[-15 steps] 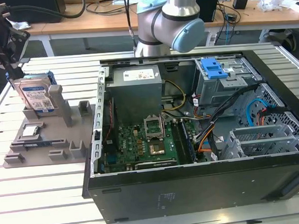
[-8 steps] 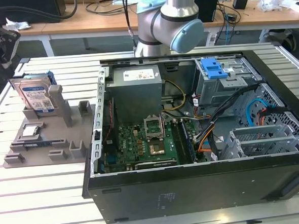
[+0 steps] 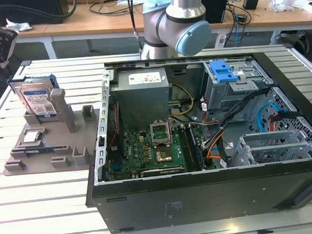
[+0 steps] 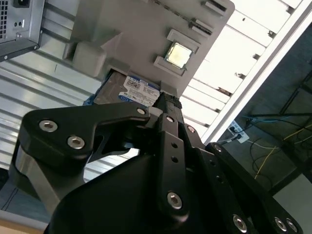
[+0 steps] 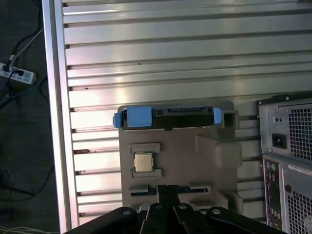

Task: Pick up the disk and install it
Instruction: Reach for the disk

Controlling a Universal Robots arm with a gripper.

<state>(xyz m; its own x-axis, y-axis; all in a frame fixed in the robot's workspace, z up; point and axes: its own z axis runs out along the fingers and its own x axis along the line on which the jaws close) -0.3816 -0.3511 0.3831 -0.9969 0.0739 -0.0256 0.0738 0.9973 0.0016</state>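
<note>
Disk: the hard drive (image 3: pixel 38 100) stands on its edge in the end slot of the grey fixture (image 3: pixel 47 150), at the exterior view's left. Its labelled face leans a little, and a blue bracket (image 3: pixel 31 79) frames it.
Processor chip: it (image 3: pixel 31 137) lies flat in its own pocket of the same fixture, just in front of the disk.
Computer case: the case (image 3: pixel 203 193) lies open on the slatted table (image 3: pixel 45 208), to the exterior view's right of the fixture. The drive cage with the blue latch (image 3: pixel 222 73) is at its far side.
Relation: in the first wrist view the disk (image 5: pixel 168 117) is ahead of the gripper (image 5: pixel 168 187), and the chip (image 5: pixel 143 162) is between them. The disk's long upper edge runs across the direction in which the fingers point.
Gripper: we judge that the fingers (image 4: pixel 165 105) are closed together. They hold nothing and touch nothing, and hang above the fixture, apart from the disk (image 4: pixel 129 90).
Task state: the disk is not yet picked up.
</note>
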